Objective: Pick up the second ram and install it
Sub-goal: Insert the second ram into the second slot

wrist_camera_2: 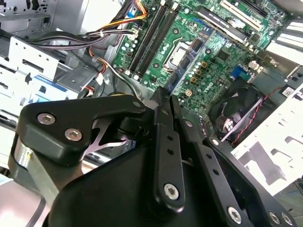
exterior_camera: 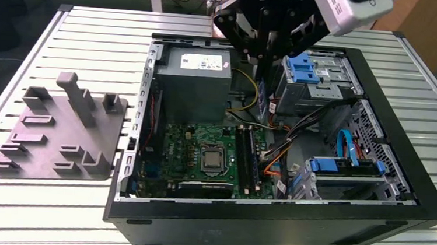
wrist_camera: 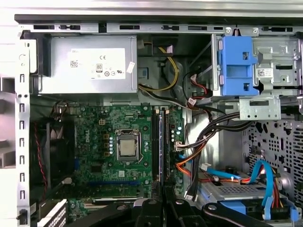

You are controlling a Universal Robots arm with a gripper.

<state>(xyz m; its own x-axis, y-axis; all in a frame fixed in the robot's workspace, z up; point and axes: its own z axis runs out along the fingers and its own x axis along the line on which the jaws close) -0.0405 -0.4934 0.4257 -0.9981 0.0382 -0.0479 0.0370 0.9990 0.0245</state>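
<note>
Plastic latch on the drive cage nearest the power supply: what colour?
Blue; the latch shows best in the first wrist view.

A robotics lab: a slatted aluminium desk carries an opened computer case beside a grey fixture plate.

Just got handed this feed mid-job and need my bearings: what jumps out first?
The open computer case lying on the slatted table, its green motherboard exposed, dominates the exterior view. Above it, near the grey power supply, the black pincer hangs shut on the second ram, a thin strip pointing down into the case. At the exterior view's left lies the grey fixture plate.
</note>
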